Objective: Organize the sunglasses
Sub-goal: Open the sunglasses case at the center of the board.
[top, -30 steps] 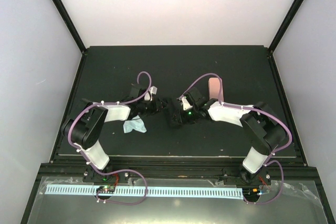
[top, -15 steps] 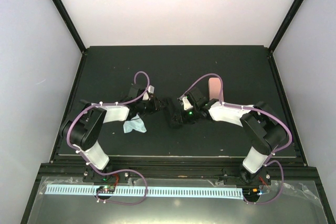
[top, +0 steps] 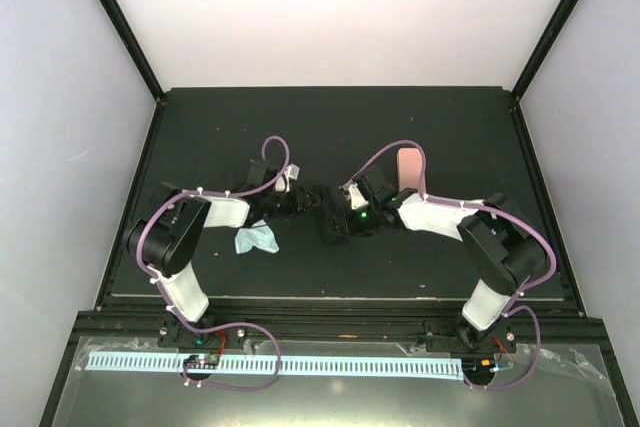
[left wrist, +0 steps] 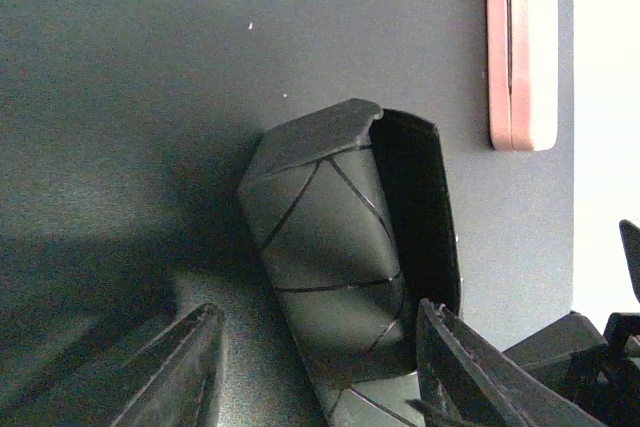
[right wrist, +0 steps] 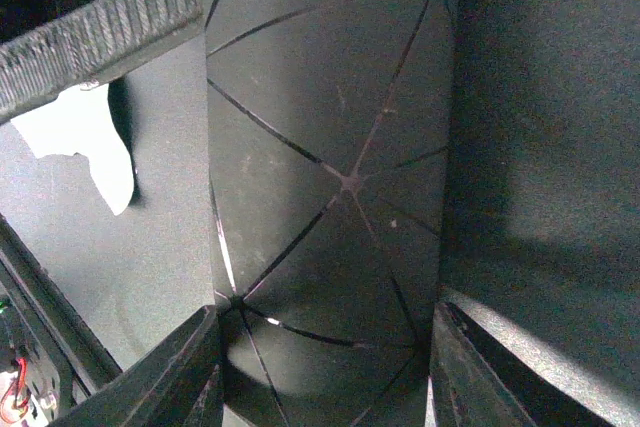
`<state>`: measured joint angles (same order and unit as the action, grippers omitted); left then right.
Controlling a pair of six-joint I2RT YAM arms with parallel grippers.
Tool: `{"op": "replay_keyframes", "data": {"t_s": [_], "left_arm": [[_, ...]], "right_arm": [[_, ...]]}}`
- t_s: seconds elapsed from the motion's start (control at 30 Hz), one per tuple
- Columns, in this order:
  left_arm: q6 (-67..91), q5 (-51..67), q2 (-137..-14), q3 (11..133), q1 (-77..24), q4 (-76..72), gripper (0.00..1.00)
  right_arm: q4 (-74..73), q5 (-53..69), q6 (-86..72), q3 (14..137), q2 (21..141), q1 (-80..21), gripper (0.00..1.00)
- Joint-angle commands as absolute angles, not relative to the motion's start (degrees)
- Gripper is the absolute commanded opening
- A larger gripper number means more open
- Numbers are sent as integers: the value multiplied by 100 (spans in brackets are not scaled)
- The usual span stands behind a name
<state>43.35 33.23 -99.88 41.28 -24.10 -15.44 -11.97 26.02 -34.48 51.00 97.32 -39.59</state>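
Observation:
No sunglasses show in any view; neither the amber-brown pair nor the red pair is visible. A black oblong case [top: 330,215] with faceted panels lies mid-table, one end flap open [left wrist: 410,207]. My left gripper [top: 305,202] is open, its right finger against the case's open edge and the left finger clear of it. My right gripper [top: 340,221] is closed on the black case [right wrist: 330,147] from the other end, with one finger [right wrist: 180,377] pressed against each long side.
A pink oblong case [top: 409,169] lies shut behind my right arm, and it also shows in the left wrist view [left wrist: 522,47]. A pale blue cloth [top: 256,239] lies crumpled under my left forearm. The dark mat's edge [left wrist: 600,147] is beyond the pink case.
My left gripper drew back slightly, then moved right again up to the black case's end. My right gripper and the case have stayed put.

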Motion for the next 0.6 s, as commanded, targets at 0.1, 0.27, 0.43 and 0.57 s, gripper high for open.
{"op": "replay_keyframes", "data": {"t_s": [0.1, 0.27, 0.43, 0.57], "left_arm": [[3952, 4174, -10117, 3992, -2760, -1627, 57], [3955, 3982, -10293, 3958, -2837, -1499, 62], [4010, 3653, -10501, 3981, -2834, -1215, 59], [3968, 3382, -10471, 3957, -2832, -1005, 57]], "right_arm": [[-1161, 2416, -3331, 5084, 9722, -3959, 61], [-1249, 2223, -3305, 5124, 9697, -3962, 76], [-1415, 1830, -3317, 5140, 9597, -3964, 78], [-1527, 1449, -3394, 5111, 9459, -3964, 77]]}}
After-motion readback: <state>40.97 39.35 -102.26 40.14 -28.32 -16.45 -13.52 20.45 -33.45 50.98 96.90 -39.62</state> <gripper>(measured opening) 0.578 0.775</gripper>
